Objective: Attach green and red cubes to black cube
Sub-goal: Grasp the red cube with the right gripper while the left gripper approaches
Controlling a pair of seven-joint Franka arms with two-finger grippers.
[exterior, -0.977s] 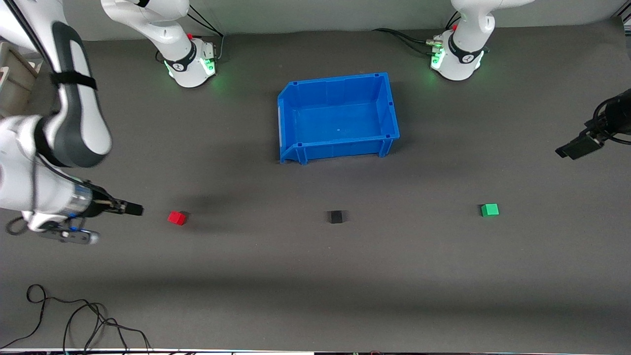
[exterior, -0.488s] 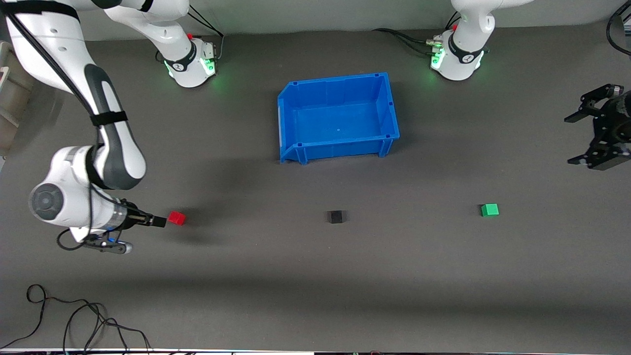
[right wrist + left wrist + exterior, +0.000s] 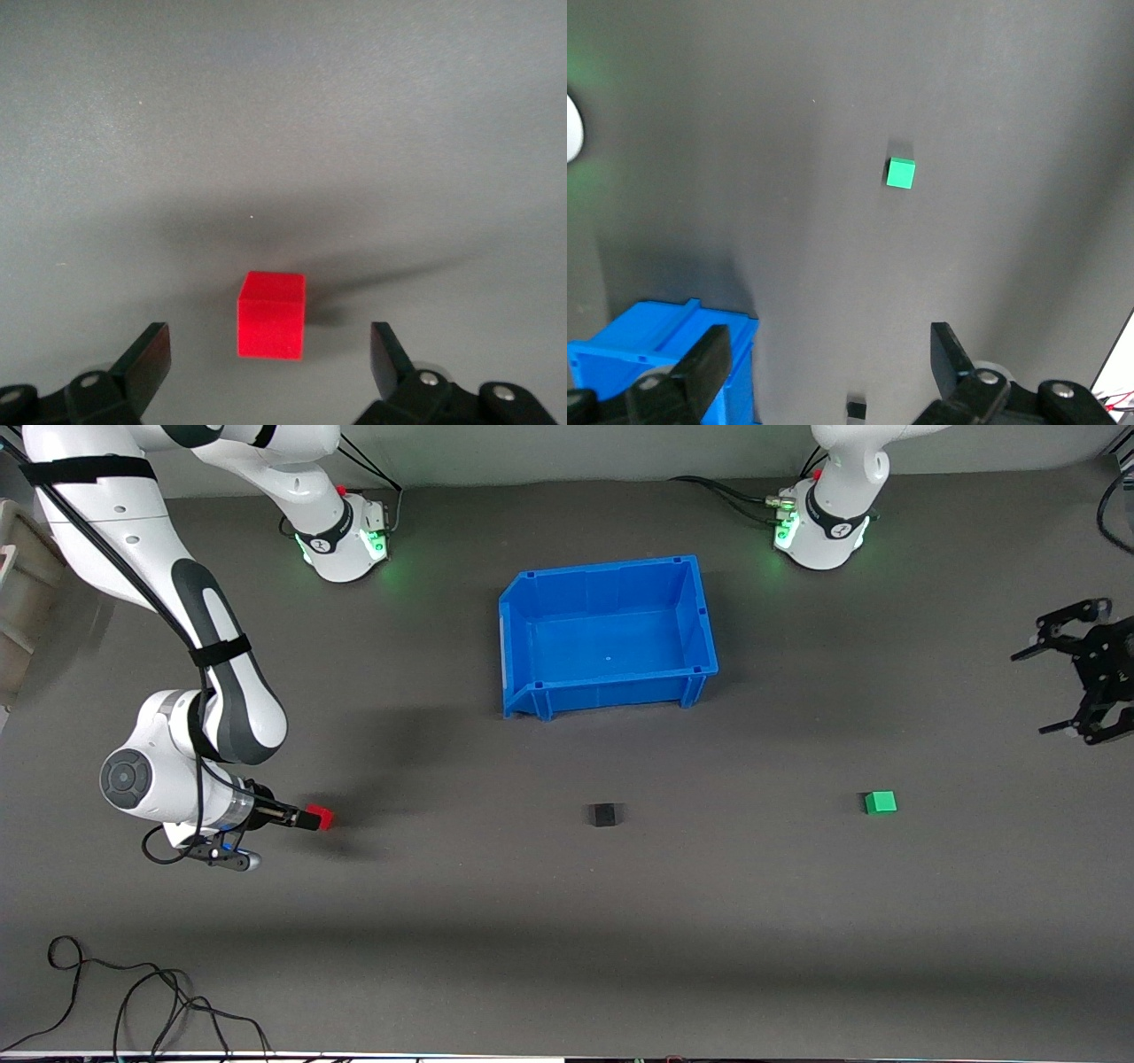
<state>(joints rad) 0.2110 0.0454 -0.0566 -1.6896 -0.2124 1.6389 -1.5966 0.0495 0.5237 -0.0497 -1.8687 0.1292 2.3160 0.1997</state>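
Dark grey matting covers the whole table [image 3: 567, 921] we work at, with our two bases standing along its edge farthest from the front camera. A blue bin [image 3: 608, 636] sits between the bases, a little nearer to the camera than they are.

Nearer still to the camera lie the three small cubes, roughly in a row and well apart from each other. The red cube [image 3: 322, 817] rests toward the right arm's end of the table, the black cube [image 3: 604, 814] sits in the middle, and the green cube [image 3: 880, 802] lies toward the left arm's end. None of them touches another.

Our right gripper [image 3: 307, 817] is low at the red cube, reaching in from the right arm's end. In the right wrist view the red cube [image 3: 271, 315] sits on the mat between the two spread fingers [image 3: 146, 359], with a clear gap on each side, so we hold nothing there.

Our left gripper [image 3: 1063, 669] hangs over bare matting at the left arm's end, its jaws wide apart and empty. Its wrist view looks down on the green cube [image 3: 900, 173], with a corner of the bin [image 3: 660, 341] and the black cube [image 3: 856, 409] at the frame's edge.

A loose cable [image 3: 133, 992] lies on the mat at the edge nearest the front camera.
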